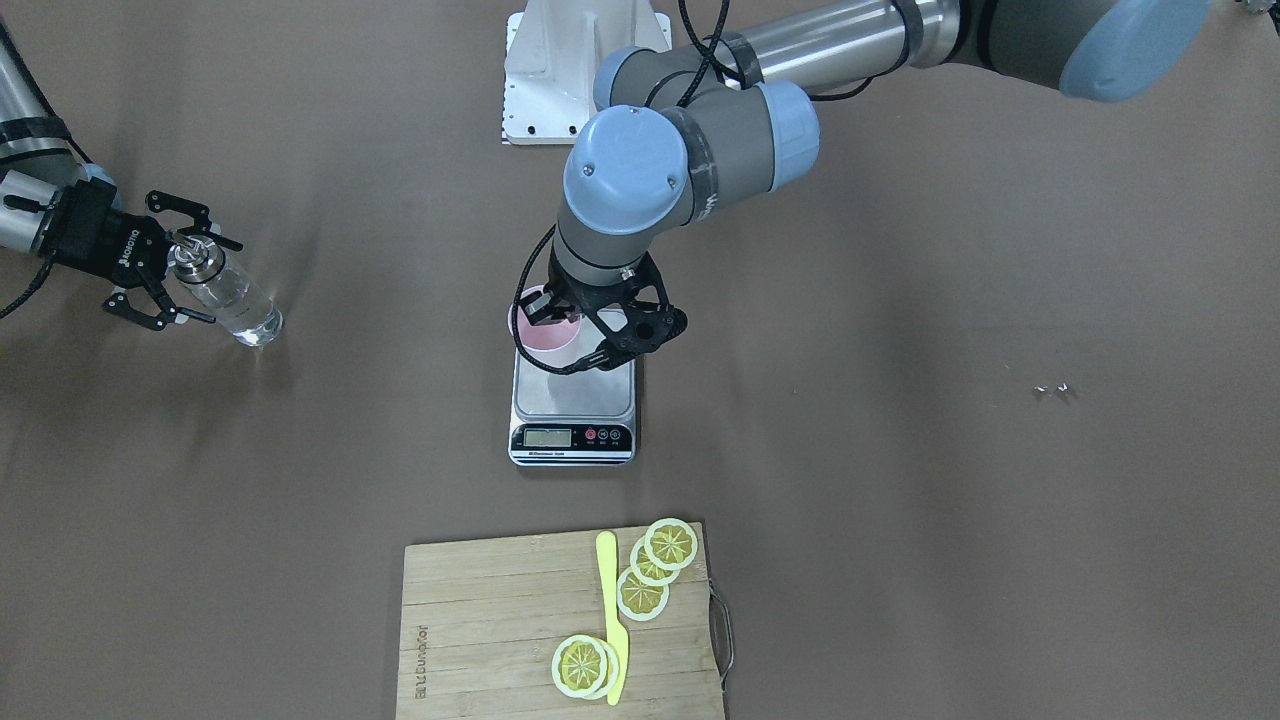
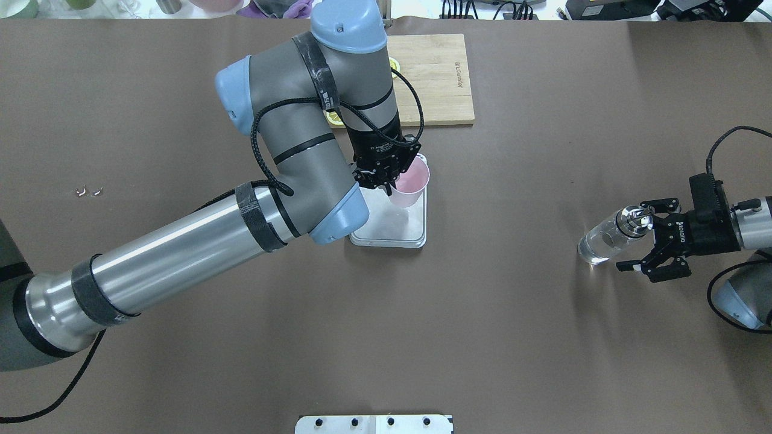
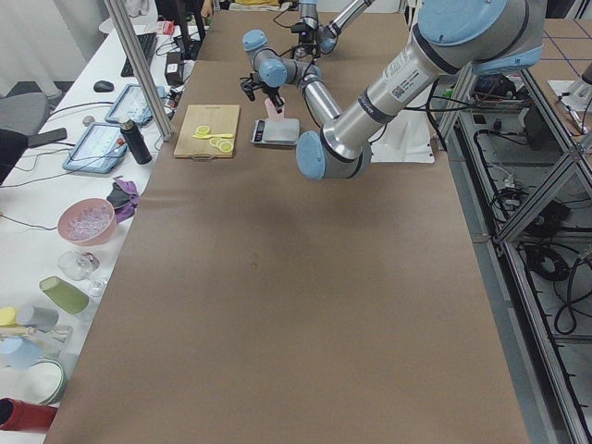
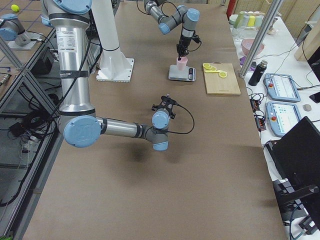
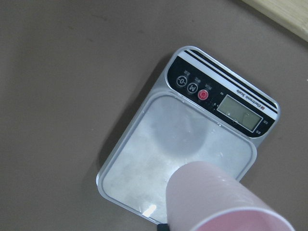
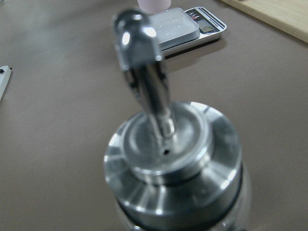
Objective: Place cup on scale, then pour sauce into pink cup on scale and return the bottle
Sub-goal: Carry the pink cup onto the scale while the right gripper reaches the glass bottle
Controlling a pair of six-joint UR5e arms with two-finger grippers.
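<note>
Since the left gripper (image 2: 395, 184) is clamped on the cup (image 2: 413, 181) just over the scale (image 2: 392, 232) (contact unclear), it is best set down level and centred before releasing, while the right gripper (image 2: 632, 235), jaws apart, flanks the bottle (image 2: 600, 244) well aside.

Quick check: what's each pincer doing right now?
Left pincer: closed on the small pale pink plastic cup.
Right pincer: open, fingers either side of the clear glass bottle with metal spout.

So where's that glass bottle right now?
In the overhead view the glass bottle is on the right side of the table, well apart from the scale, with the open right gripper around its neck.
</note>
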